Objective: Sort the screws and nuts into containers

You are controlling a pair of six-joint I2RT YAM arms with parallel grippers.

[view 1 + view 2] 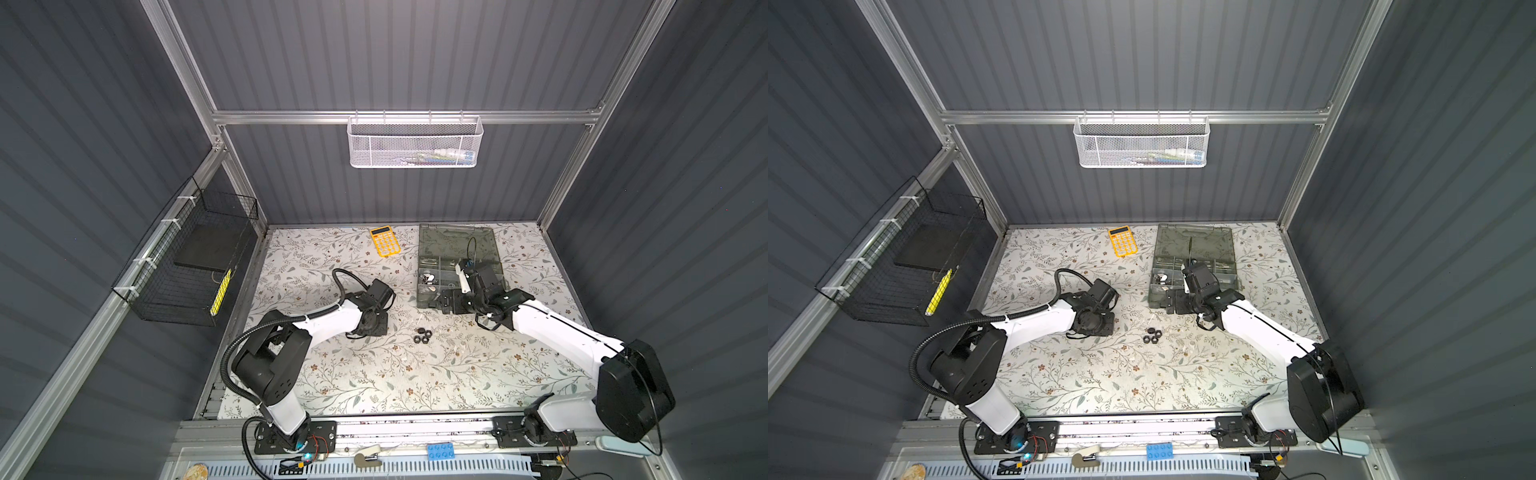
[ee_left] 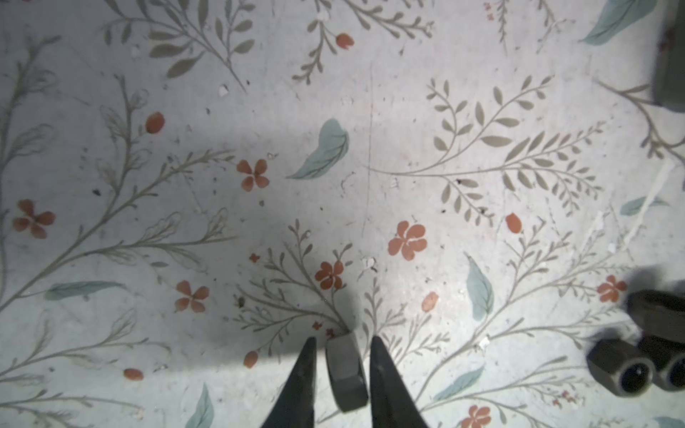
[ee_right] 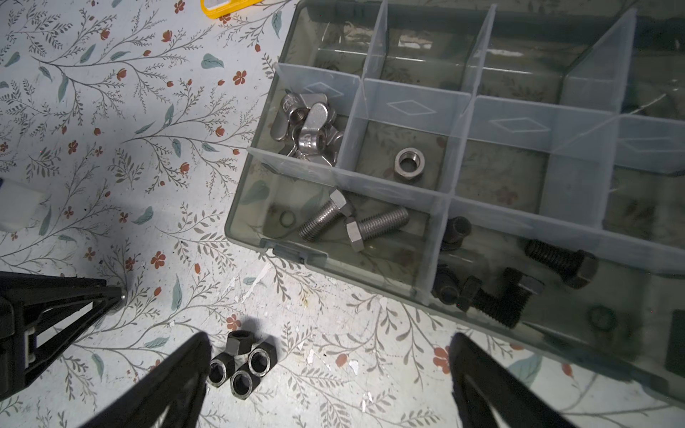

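Floral tabletop (image 1: 374,374) is seen nearest, where a nut (image 2: 346,374) is bracketed by the left gripper (image 2: 343,339), a thin gap showing, so a firm grip cannot be told. Four black nuts (image 3: 239,365) are seen loose beside the spread-open right gripper (image 3: 330,335). Beyond, screws (image 3: 374,224) and wing nuts (image 3: 305,126) are kept in separate box (image 3: 293,254) compartments

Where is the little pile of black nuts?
The black nuts huddle on the table near the middle in both top views, just in front of the left corner of the organizer box.
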